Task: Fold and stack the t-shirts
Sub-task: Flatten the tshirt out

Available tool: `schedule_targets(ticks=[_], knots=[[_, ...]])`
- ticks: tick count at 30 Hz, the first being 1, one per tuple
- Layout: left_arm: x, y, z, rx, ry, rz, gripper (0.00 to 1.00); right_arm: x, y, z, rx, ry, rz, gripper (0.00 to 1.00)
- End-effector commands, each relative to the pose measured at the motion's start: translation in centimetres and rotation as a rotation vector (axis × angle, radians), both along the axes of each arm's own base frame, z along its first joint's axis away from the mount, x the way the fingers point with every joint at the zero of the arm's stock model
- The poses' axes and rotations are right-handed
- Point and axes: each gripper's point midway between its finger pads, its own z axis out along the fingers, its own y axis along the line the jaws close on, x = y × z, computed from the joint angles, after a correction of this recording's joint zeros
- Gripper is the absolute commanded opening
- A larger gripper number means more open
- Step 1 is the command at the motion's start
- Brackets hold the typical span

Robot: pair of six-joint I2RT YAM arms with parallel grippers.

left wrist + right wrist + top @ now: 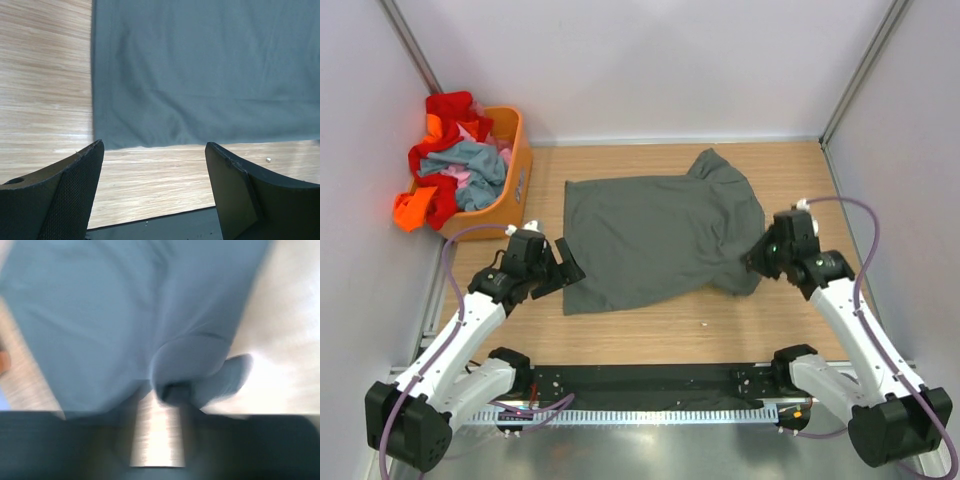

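Dark grey cloth covered the middle of the wooden table (pixel 720 320): a dark grey t-shirt (pixel 660 235) lay spread mostly flat, hem toward the left and collar toward the far right, with its near right edge rumpled into folds. The left gripper (pixel 565 270) sat just beside the shirt's near left corner, jaws wide apart and holding nothing. Its wrist camera showed the two black fingers (pixel 75 190) over bare wood, with the hem just beyond their tips; whether they touched the table could not be made out. The right gripper (pixel 757 262) was at the rumpled right edge, its fingertips lost against the dark cloth in the overhead view. Its own camera gave only a blurred picture, with a bunched fold of fabric right at the fingers, and it could not be told whether the jaws had closed on that fold. At the far left, an orange plastic basket (pixel 515 170) held the other t-shirts (pixel 460 160), a tangle of red, orange, pink and blue-grey too heaped to count, with one orange piece hanging over its outer side.
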Motion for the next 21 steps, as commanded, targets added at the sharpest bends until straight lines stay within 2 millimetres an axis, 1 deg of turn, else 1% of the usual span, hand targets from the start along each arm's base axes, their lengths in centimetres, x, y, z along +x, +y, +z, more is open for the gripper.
schedule_targets(ticks=[1, 2, 3, 5, 6, 7, 9, 10, 11, 12, 13, 14, 16, 17, 18, 19, 21], knots=[[0.8, -0.2, 1.7, 0.002, -0.044, -0.016, 0.83, 1.7, 0.2, 3.8, -0.053, -0.042, 0.091, 0.55], [0.9, -0.3, 1.9, 0.002, -0.045, -0.02, 0.83, 2.6, 0.3, 3.4, -0.066, -0.016, 0.091, 0.9], [1.0, -0.3, 1.9, 0.0, -0.045, -0.019, 0.83, 2.9, 0.2, 3.0, -0.083, 0.001, 0.101, 0.94], [1.0, -0.4, 1.9, -0.002, -0.044, -0.021, 0.84, 3.3, 0.1, 2.2, -0.104, 0.021, 0.109, 0.99], [0.9, -0.5, 1.9, -0.004, -0.043, -0.026, 0.84, 3.3, -0.3, 2.0, -0.12, 0.021, 0.09, 0.99], [0.8, -0.5, 1.9, -0.008, -0.042, -0.03, 0.84, 2.9, -0.5, 1.4, -0.124, 0.026, 0.082, 0.99], [0.5, -0.5, 1.9, -0.007, -0.039, -0.037, 0.84, 2.2, -1.7, 1.7, -0.142, 0.001, 0.007, 0.98], [0.5, -0.5, 1.9, -0.008, -0.042, -0.037, 0.84, 1.3, -2.1, 0.7, -0.147, 0.017, -0.005, 0.97], [0.3, -0.4, 1.7, -0.004, -0.039, -0.04, 0.84, 0.8, -2.2, 0.4, -0.137, 0.017, -0.03, 0.94], [0.3, -0.4, 1.8, -0.005, -0.045, -0.041, 0.84, 0.3, -2.4, 0.7, -0.13, -0.013, -0.04, 0.88], [0.2, -0.5, 1.8, -0.01, -0.043, -0.043, 0.84, -0.4, -2.2, -0.8, -0.114, 0.011, -0.031, 0.82], [0.2, -0.5, 1.7, -0.014, -0.044, -0.048, 0.84, -0.8, -1.9, -1.5, -0.099, 0.02, -0.024, 0.76], [0.2, -0.7, 1.7, -0.018, -0.044, -0.05, 0.84, -1.4, -1.4, -3.2, -0.077, 0.062, -0.001, 0.74], [0.3, -0.7, 1.6, -0.021, -0.046, -0.052, 0.84, -1.3, -1.2, -4.3, -0.07, 0.064, 0.008, 0.71], [0.3, -0.8, 1.6, -0.022, -0.046, -0.054, 0.84, -1.2, -1.0, -4.8, -0.069, 0.063, 0.024, 0.7], [0.3, -0.8, 1.3, -0.022, -0.037, -0.057, 0.84, -0.6, -1.0, -5.5, -0.077, 0.061, 0.026, 0.69], [0.3, -0.9, 1.2, -0.024, -0.035, -0.061, 0.83, 0.2, -1.0, -5.8, -0.094, 0.051, 0.044, 0.68]])
